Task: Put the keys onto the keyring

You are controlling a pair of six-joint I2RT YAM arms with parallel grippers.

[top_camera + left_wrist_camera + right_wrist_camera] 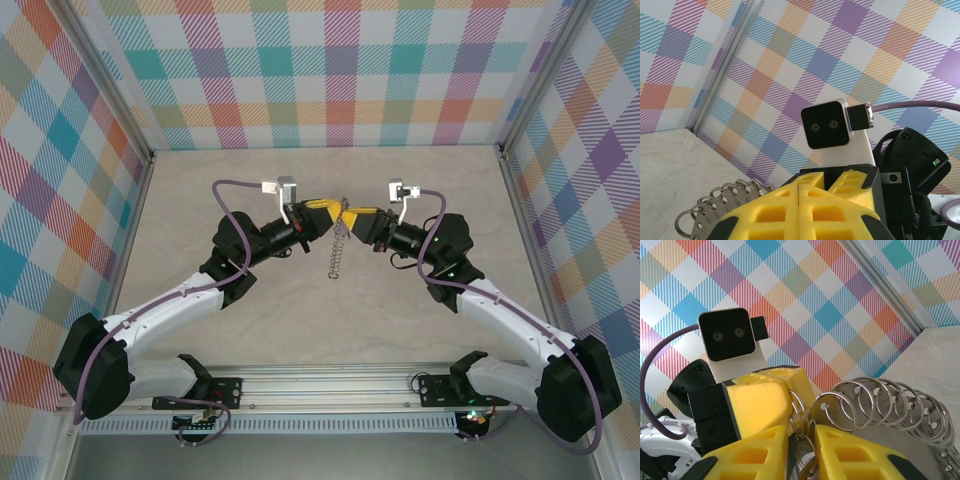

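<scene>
- Top external: the two arms meet over the middle of the beige table (200, 200). The left gripper (330, 212) and the right gripper (356, 214) are tip to tip, their yellow fingers crossing. The keyring (338, 248) hangs from that meeting point, clear of the table, and trails down toward the near edge like a short chain.
- Left wrist: the left gripper (798, 200) has its yellow pads pressed together with only a seam between them. The keyring (715, 212) sticks out to the left of the pads, its row of wire loops fanned above the table.
- Right wrist: the right gripper (801, 437) has its jaws a narrow gap apart, with one wire loop of the keyring (880, 405) standing in the gap. I cannot tell whether the jaws pinch it. The left gripper (780, 395) is clamped on the hoop's rim just beyond, and the other loops arc away to the right.
</scene>
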